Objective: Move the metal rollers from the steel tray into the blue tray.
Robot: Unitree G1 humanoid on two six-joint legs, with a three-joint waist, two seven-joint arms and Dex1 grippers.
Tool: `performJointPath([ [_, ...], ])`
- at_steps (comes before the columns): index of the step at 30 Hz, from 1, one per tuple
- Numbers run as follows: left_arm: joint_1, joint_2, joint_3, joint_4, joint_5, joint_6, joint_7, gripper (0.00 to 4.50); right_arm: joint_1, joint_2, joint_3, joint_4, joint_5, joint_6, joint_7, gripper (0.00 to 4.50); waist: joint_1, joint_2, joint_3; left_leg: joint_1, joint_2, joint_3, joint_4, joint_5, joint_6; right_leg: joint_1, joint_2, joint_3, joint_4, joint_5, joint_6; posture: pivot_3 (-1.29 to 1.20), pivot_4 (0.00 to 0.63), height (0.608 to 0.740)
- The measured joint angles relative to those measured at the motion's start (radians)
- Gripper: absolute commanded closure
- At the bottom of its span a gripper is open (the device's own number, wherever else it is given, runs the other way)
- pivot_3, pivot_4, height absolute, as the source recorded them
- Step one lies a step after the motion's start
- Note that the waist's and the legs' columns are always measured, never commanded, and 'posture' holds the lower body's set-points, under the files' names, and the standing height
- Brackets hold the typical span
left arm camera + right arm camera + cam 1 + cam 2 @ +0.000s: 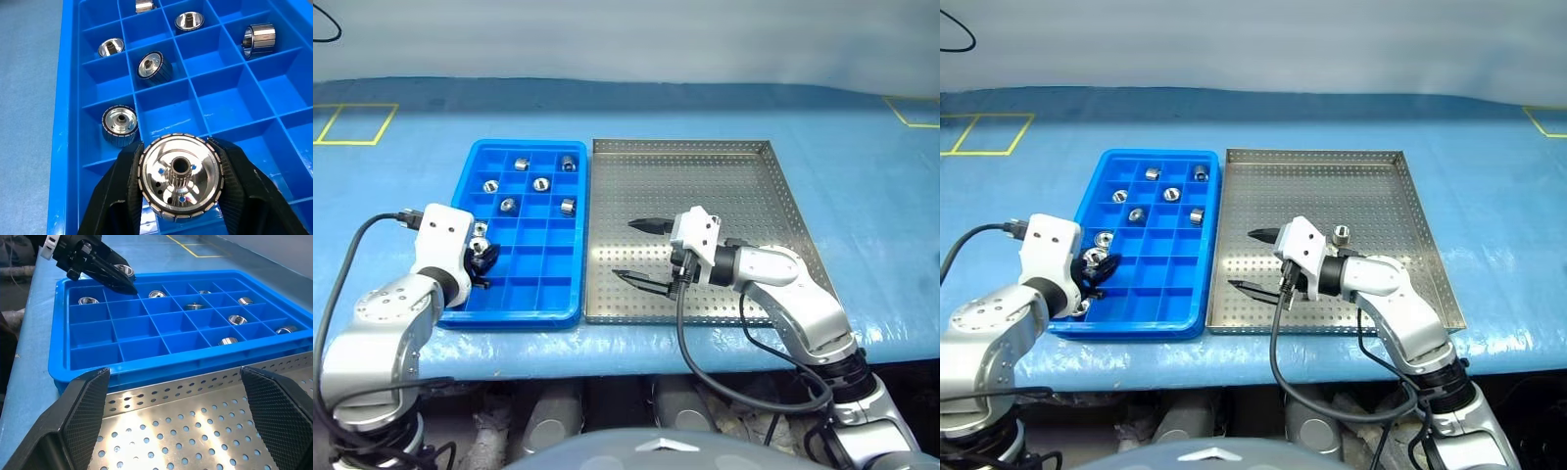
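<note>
Left hand (180, 196) clamping one of the metal rollers (179, 178), black fingers (120, 196) pressing its ribbed sides, bore facing the wrist camera. Hovering over the near-left corner of the blue tray (570, 308), at about 7 o'clock of the tray's middle, pointing forward and down. Lying just beyond the hand, toward 12 o'clock, a filled compartment; open compartments sitting beside it toward 3 o'clock, so likely calling for lowering into one of those. Seven rollers already resting in cells across the far half of the tray. Right hand (644, 253) standing wide apart and empty over the steel tray (773, 152), pointing toward 9 o'clock. One roller (1341, 233) remaining on the perforated floor just behind that wrist, nearer the right arm.
</note>
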Motion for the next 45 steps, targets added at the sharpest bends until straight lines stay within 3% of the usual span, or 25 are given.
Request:
performJointPath([
  [1, 0.004, 0.000, -0.002, 0.006, 0.000, -0.006, 0.000, 2.02, 0.000, 0.000, -0.001, -0.001, 0.000, 0.000, -0.003, 0.00, 0.000, 0.000, 0.000, 0.000, 0.000, 0.000, 0.000, 0.000, 0.000, 0.000, 0.000, 0.000, 0.000, 0.000, 0.000, -0.07, 0.150, 0.740],
  [6, 0.015, 0.006, -0.009, 0.023, 0.000, -0.037, 0.005, 0.46, 0.000, -0.002, -0.006, -0.003, 0.000, 0.000, -0.012, 0.00, 0.000, 0.000, 0.000, 0.000, 0.000, 0.000, 0.000, 0.000, 0.000, 0.000, 0.000, 0.000, 0.000, 0.000, 0.000, -0.07, 0.150, 0.740],
  [12, 0.011, -0.026, -0.014, 0.023, -0.007, -0.100, 0.021, 0.46, 0.000, -0.002, -0.007, -0.003, 0.000, 0.000, -0.014, 0.00, 0.000, 0.000, 0.000, 0.000, 0.000, 0.000, 0.000, 0.000, 0.000, 0.000, 0.000, 0.000, 0.000, 0.000, 0.000, -0.07, 0.150, 0.740],
  [17, -0.017, -0.111, 0.018, -0.008, -0.119, -0.270, -0.051, 0.46, 0.000, -0.004, -0.033, 0.000, -0.005, 0.001, -0.050, 0.00, 0.002, 0.000, 0.000, 0.000, 0.000, 0.000, 0.000, 0.000, 0.000, 0.000, -0.002, 0.000, 0.000, 0.000, 0.000, -0.08, 0.150, 0.740],
  [23, 0.060, -0.020, -0.143, -0.036, -0.195, -0.450, -0.205, 0.46, -0.050, 0.024, -0.133, 0.117, -0.113, 0.135, -0.294, 0.00, -0.003, 0.001, -0.001, 0.000, 0.000, 0.002, -0.001, 0.001, -0.001, -0.001, 0.001, 0.002, 0.000, 0.001, -0.004, -0.08, 0.150, 0.740],
  [36, 0.046, 0.043, -0.331, 0.057, -0.173, -0.663, -0.263, 0.46, 0.123, -0.166, -0.125, -0.072, -0.018, 0.165, -0.086, 0.00, -0.036, 0.001, -0.001, 0.001, 0.001, 0.006, 0.001, -0.001, 0.003, 0.002, 0.004, 0.004, -0.002, -0.002, 0.003, -0.17, 0.150, 0.740],
  [45, 0.033, 0.044, -0.361, 0.080, -0.151, -0.700, -0.261, 0.46, 0.143, -0.173, -0.115, 0.013, -0.021, 0.164, -0.053, 0.00, -0.064, 0.001, -0.001, 0.001, 0.001, 0.007, 0.002, -0.001, 0.003, 0.002, 0.005, 0.005, -0.002, -0.001, 0.004, -0.15, 0.150, 0.740],
])
